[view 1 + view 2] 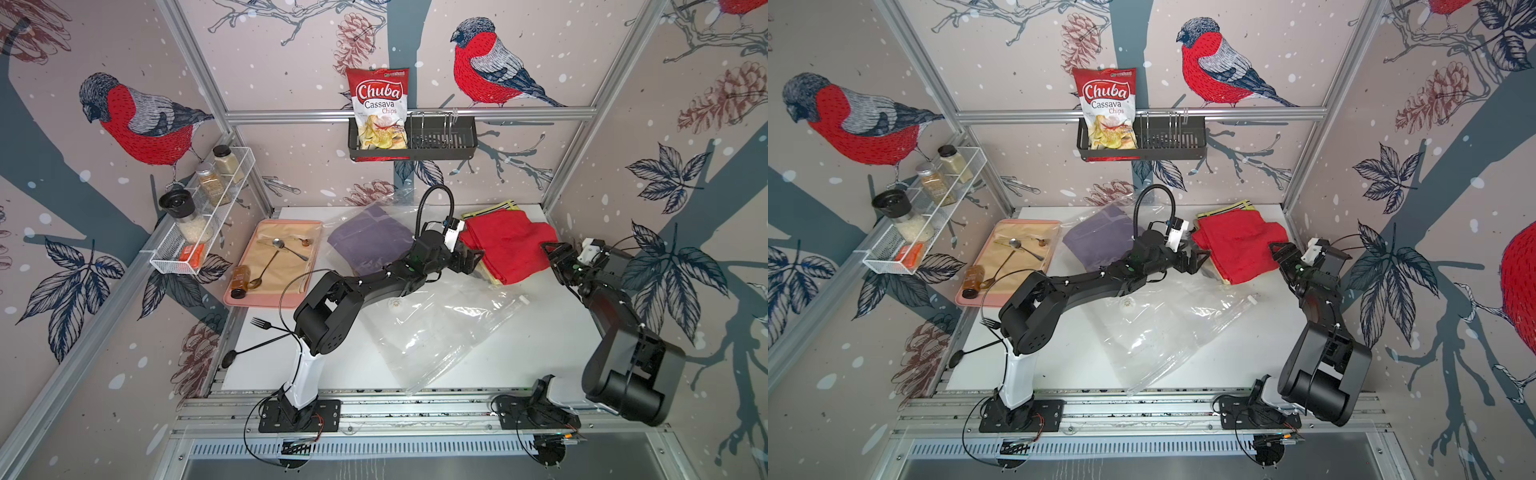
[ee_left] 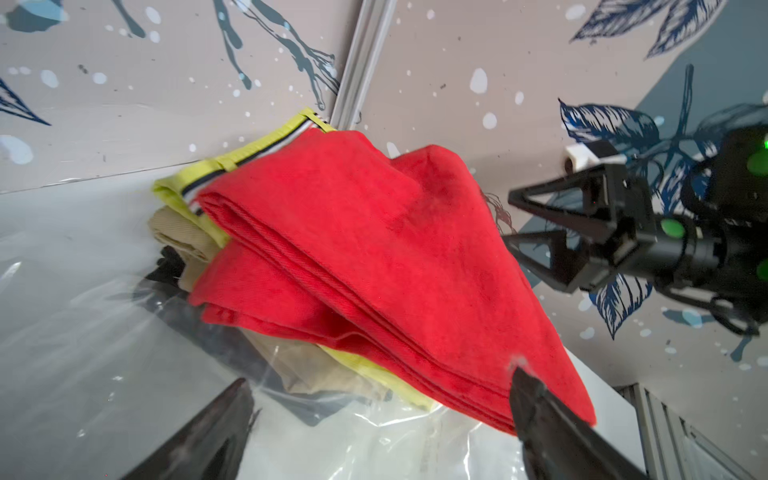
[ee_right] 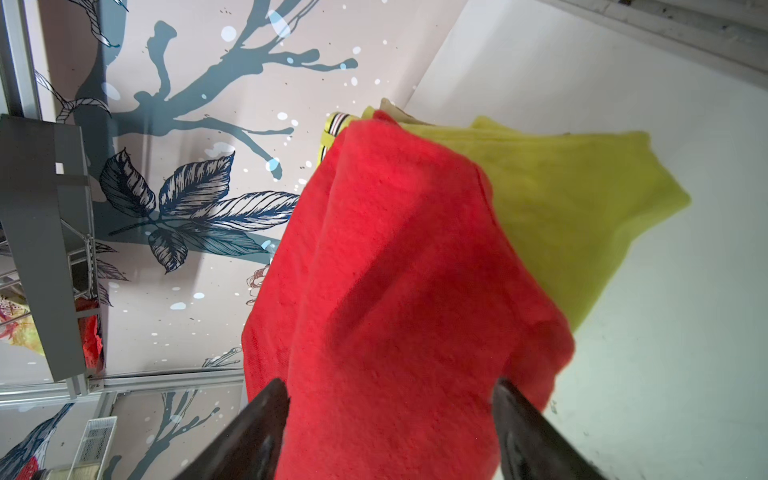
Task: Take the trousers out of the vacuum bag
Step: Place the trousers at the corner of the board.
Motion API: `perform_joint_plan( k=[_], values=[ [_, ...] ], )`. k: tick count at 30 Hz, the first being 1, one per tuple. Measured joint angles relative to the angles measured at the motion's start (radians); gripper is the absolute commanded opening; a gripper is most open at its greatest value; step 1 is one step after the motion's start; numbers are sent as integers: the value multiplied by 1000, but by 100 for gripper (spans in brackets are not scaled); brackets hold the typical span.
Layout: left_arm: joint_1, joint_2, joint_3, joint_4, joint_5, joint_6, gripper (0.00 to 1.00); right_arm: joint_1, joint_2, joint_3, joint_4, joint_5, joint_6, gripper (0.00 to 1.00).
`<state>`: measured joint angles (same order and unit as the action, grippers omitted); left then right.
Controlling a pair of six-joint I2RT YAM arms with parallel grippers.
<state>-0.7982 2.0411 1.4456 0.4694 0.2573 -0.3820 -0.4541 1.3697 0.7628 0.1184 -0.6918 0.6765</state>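
1. The only writing you can read is on the red-and-white chips packet (image 1: 377,109): "Chuba Cassava Chips". It stands in the left end of the black wall basket (image 1: 449,143) on the far wall.
2. The jars in the white wire rack (image 1: 232,208) on the left wall have no label you can make out.
3. The vacuum bag (image 1: 436,332) lies crinkled and flat across the middle of the white table (image 1: 540,353). Its round white valve (image 1: 394,304) is just beside the left arm.
4. The purple trousers (image 1: 370,241) are at far centre, under clear plastic. They look to be inside the bag's far end.
5. The red trousers (image 1: 509,245) top a pile at far right, outside the bag.
6. Under the red pair are the yellow trousers (image 2: 249,153) with a striped waistband, then the tan trousers (image 2: 178,232) and black trousers (image 2: 166,266). Plastic covers that pile's near-left corner.
7. Your left gripper (image 1: 473,258) is at the pile's left edge, fingers wide apart and clamping nothing.
8. Your right gripper (image 1: 550,255) is at the pile's right edge. Its fingers are apart, just beside the red cloth and not closed on it.
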Motion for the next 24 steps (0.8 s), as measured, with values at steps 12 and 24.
perform_joint_plan(
  k=[12,24],
  values=[
    [102,159,175,56,154,-217,98,96,-59,-158,101,-132,61,79],
    [146,214,105,261,214,-561,98,145,-41,-295,341,-127,251,68]
  ],
)
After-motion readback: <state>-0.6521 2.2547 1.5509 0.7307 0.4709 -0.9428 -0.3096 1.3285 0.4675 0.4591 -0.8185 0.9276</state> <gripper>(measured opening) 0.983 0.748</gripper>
